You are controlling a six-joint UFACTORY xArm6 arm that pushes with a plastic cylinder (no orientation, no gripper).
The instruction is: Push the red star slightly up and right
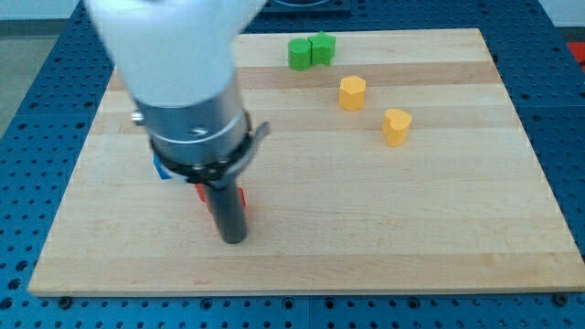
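Observation:
My arm's white and grey body fills the view's upper left. The dark rod hangs below it, and my tip (235, 239) rests on the wooden board (366, 210) near the bottom left. A red block (242, 196) shows only as slivers on either side of the rod, just above the tip; its star shape cannot be made out. The tip sits at the red block's lower edge, touching or nearly so.
A blue block (162, 171) peeks out left of the arm, mostly hidden. Two green blocks (311, 51) stand together at the top centre. A yellow hexagonal block (352, 92) and a yellow heart-like block (396, 126) lie at the upper right.

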